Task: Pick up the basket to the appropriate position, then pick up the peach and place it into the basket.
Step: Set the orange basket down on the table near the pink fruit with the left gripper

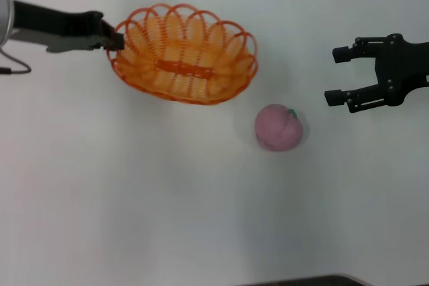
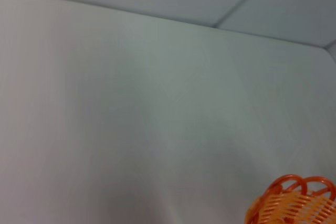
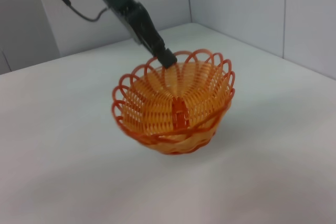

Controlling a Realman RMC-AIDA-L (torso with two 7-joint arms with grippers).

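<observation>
The orange basket [image 1: 184,53] is tilted, held by its left rim in my left gripper [image 1: 115,39], which is shut on the rim. The right wrist view shows the basket [image 3: 176,103] lifted off the white table, with the left gripper [image 3: 167,59] clamped on its far rim. A bit of the basket's rim shows in the left wrist view [image 2: 294,203]. The pink peach [image 1: 277,126] lies on the table, to the lower right of the basket and apart from it. My right gripper [image 1: 340,75] is open and empty, to the upper right of the peach.
The white table [image 1: 134,199] spreads around both things. A dark edge [image 1: 315,280] shows at the bottom of the head view. Grey walls [image 3: 252,3] stand behind the table's far edge.
</observation>
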